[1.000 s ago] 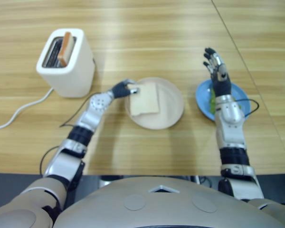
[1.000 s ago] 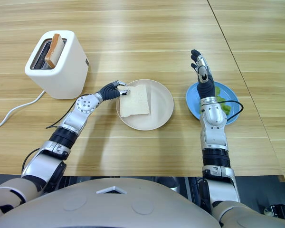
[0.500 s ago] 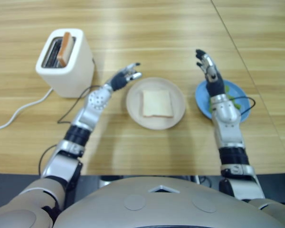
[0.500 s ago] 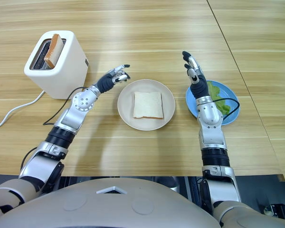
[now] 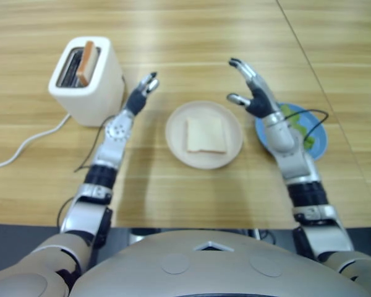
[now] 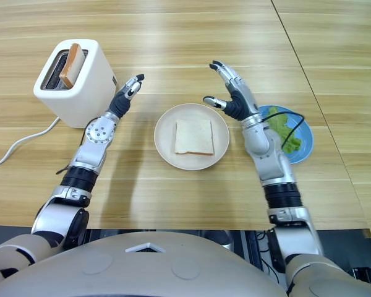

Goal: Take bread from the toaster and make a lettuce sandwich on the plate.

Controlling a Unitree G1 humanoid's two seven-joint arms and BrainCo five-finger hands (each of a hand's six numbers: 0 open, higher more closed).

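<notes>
A white toaster [image 6: 76,86] stands at the left with one slice of toast [image 6: 71,64] upright in a slot. One slice of bread [image 6: 193,137] lies flat on the cream plate [image 6: 167,124] at the middle. Green lettuce [image 6: 285,126] rests on a blue plate [image 6: 300,153] to the right. My left hand [image 6: 125,96] is open between the toaster and the cream plate, holding nothing. My right hand [image 6: 230,94] hovers open with fingers spread above the gap between the two plates, just right of the cream plate's far edge.
The toaster's white cord [image 6: 15,148] trails left across the wooden table. A black cable [image 6: 287,134] on my right arm loops over the blue plate. A seam [image 6: 297,62] in the tabletop runs along the right.
My left hand let go of the bread on the plate and drew back left toward the toaster, fingers opening. My right hand swung left from above the blue plate toward the cream plate.
</notes>
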